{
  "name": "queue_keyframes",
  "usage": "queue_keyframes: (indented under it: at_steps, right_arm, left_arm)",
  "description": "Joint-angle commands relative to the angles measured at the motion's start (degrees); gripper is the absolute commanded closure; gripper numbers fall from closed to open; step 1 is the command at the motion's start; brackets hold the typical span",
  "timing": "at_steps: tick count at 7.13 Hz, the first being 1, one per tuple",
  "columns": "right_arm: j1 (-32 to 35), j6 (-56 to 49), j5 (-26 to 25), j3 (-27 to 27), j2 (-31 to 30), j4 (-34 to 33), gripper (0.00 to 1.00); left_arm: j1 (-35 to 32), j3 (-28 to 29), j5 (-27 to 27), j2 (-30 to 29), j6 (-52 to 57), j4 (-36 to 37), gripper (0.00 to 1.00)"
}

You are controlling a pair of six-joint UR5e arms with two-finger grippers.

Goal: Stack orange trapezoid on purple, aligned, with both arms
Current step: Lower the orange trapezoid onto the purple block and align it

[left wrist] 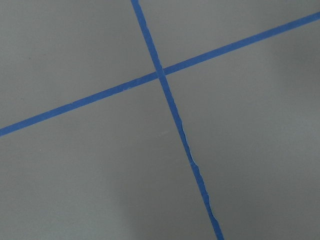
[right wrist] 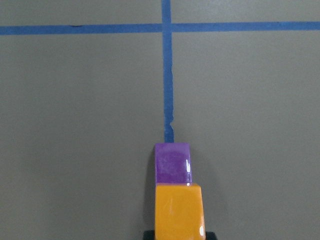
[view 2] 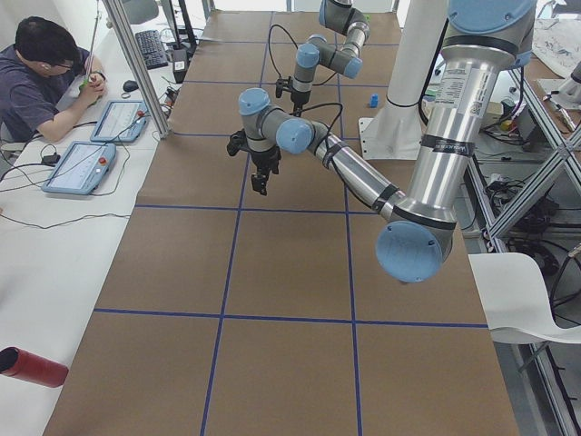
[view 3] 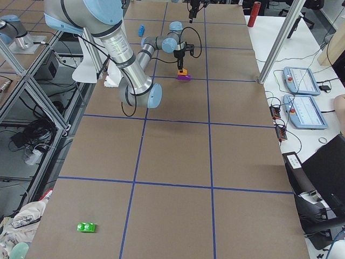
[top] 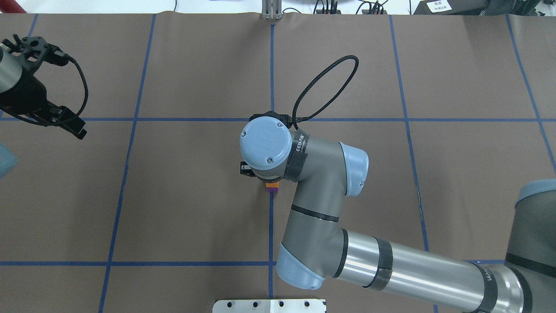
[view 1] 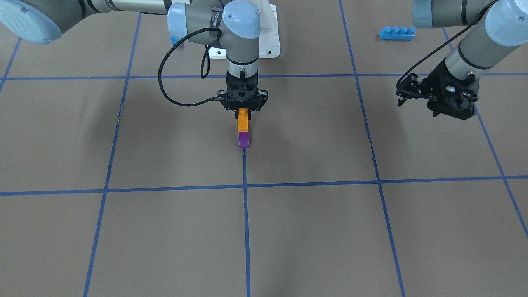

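"Orange trapezoid (view 1: 243, 121): where is it?"

"Mid-surface, in the right claw (view 1: 244, 111). The claw points straight down and is clamped on the block's upper part, one finger on each side."

"And the purple (view 1: 243, 139)?"

"Directly beneath the orange. In the front view the two appear to touch and their sides look in line. The purple stands on the brown surface (view 1: 165, 144), at the far end of a blue tape line (view 1: 246, 173)."

"What does the right wrist camera show?"

"Orange at the bottom edge, purple just past it, and tape running on from there."

"The left claw (top: 76, 128)?"

"Well apart from the blocks, out on the left side, hanging above the surface and carrying nothing. Its fingers are wide apart. Its wrist camera shows only paper and crossed tape."

"Anything else?"

"A long blue brick (view 1: 397, 33) lies on the left side, near the robot's base."
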Motion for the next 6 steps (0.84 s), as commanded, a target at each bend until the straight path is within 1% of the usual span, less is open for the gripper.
queue_keyframes:
  at_steps: [1, 4, 6]
  right_arm:
    - [-1.0, 0.0, -1.6, -0.3, -0.1, 0.0, 1.00]
    - [-1.8, -0.3, -2.6, -1.9, -0.1, 0.6, 1.00]
    - [-1.7, -1.1, -2.5, -1.9, -0.1, 0.7, 1.00]
  left_arm:
    - [0.0, 0.4, -0.1, 0.0, 0.1, -0.1, 0.00]
    - [0.0, 0.5, -0.1, 0.0, 0.0, -0.2, 0.00]
    - [0.0, 0.5, -0.1, 0.0, 0.0, -0.2, 0.00]
